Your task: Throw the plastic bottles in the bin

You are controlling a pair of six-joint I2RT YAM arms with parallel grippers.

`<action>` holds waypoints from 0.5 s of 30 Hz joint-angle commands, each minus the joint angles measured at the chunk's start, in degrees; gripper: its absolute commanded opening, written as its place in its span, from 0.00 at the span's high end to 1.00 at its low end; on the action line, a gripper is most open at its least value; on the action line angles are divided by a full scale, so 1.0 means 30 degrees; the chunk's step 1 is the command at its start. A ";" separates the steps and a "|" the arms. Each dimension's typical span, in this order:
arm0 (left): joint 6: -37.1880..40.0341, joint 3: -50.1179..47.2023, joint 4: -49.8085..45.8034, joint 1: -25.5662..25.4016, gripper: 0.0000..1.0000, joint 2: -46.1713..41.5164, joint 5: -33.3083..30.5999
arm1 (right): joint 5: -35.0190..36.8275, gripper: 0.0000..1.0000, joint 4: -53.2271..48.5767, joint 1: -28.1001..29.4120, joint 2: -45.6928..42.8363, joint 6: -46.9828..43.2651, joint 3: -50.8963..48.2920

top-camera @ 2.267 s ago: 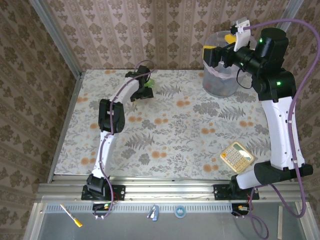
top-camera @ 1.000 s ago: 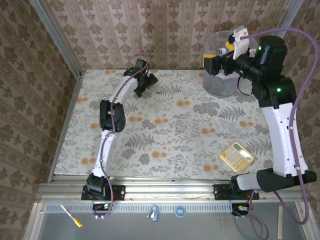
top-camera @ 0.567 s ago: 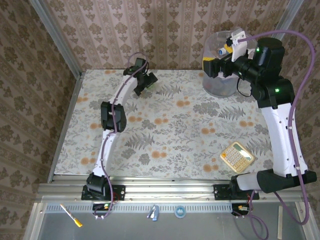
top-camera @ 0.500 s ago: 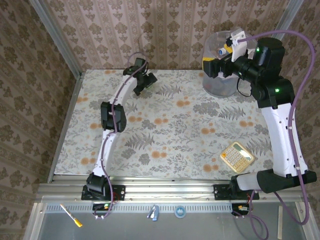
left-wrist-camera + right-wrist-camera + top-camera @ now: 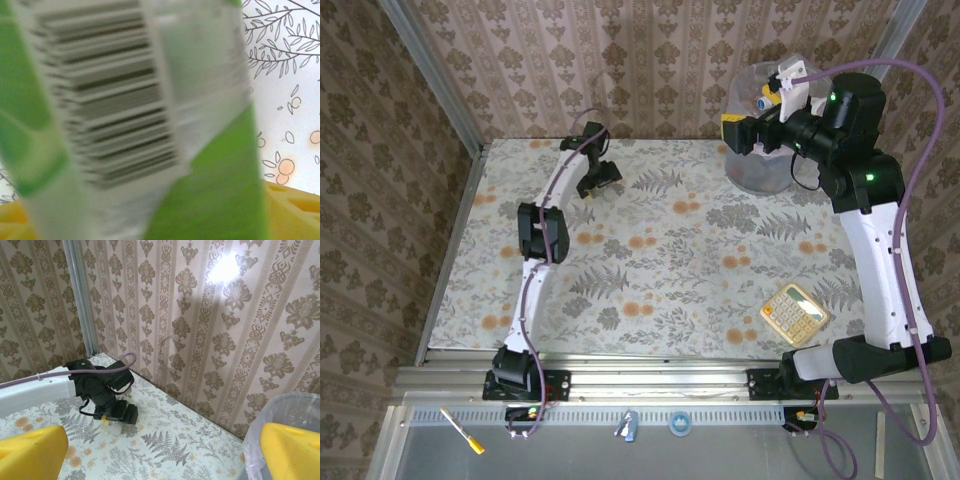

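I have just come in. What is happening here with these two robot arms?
Two robot arms are clearing plastic bottles into the large round translucent grey bin at the far right. The left claw is down near the back of the table, left of centre, with a green-labelled plastic bottle between its yellow fingers; whether it grips it yet cannot be told. The right claw is raised at the bin's rim, open and empty. A beige calculator lies near the right arm's base.
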 commanded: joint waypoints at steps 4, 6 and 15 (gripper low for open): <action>0.2485 -0.1912 -0.1083 0.0507 0.33 -0.1844 -0.0787 | -0.0428 0.00 0.0853 0.0121 -0.0134 0.0088 -0.0464; 0.2864 -0.2653 -0.0642 0.0510 0.44 -0.2310 -0.0641 | -0.0429 0.00 0.0864 0.0113 -0.0179 0.0204 -0.0531; 0.5398 -0.9088 0.3763 0.0232 0.59 -0.7484 -0.0515 | -0.0304 0.00 0.1408 0.0121 -0.0409 0.0447 -0.0846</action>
